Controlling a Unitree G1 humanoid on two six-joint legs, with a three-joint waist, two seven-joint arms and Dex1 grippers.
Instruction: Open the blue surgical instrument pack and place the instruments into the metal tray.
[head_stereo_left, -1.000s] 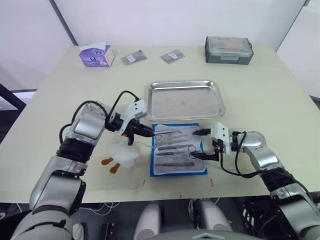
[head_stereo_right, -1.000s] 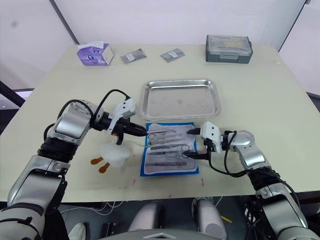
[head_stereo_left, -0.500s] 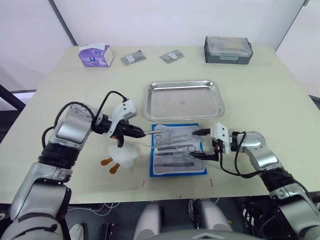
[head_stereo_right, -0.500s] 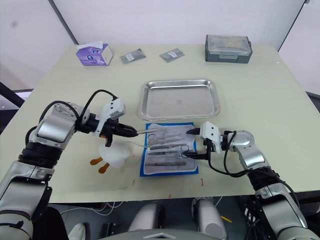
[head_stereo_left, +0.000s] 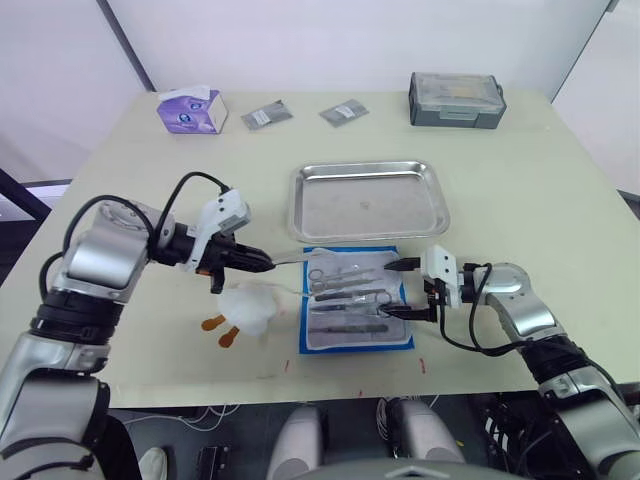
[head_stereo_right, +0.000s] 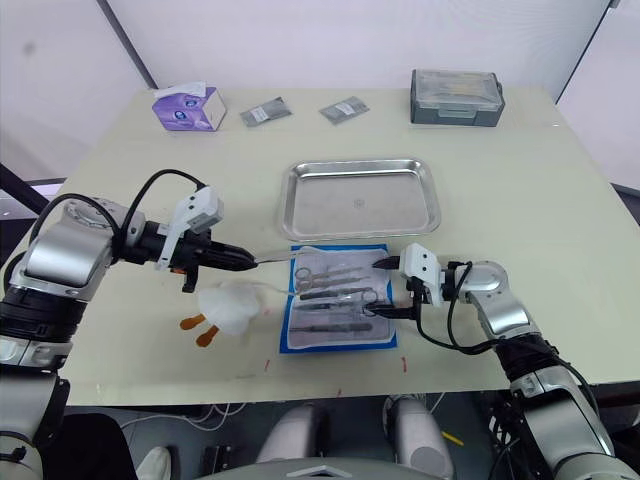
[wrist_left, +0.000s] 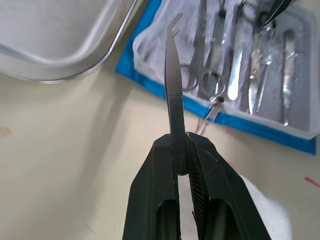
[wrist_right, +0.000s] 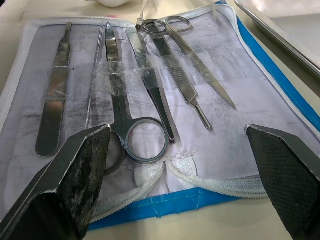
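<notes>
I work at a pale table (head_stereo_left: 520, 190) by white walls, with a purple box (head_stereo_left: 192, 109) and a grey case (head_stereo_left: 457, 99) at its far edge. The open pack (head_stereo_left: 357, 300) lies just before the empty tray (head_stereo_left: 369, 199). My left gripper (head_stereo_left: 262, 263) clamps bent tweezers (wrist_left: 173, 75), drawn leftward off the pack since a second ago. My right gripper (head_stereo_left: 400, 288) stays spread wide over the instruments (wrist_right: 150, 75).

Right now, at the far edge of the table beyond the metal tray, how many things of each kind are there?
Purple box: 1
Grey sachets: 2
Grey lidded box: 1
Total: 4
</notes>
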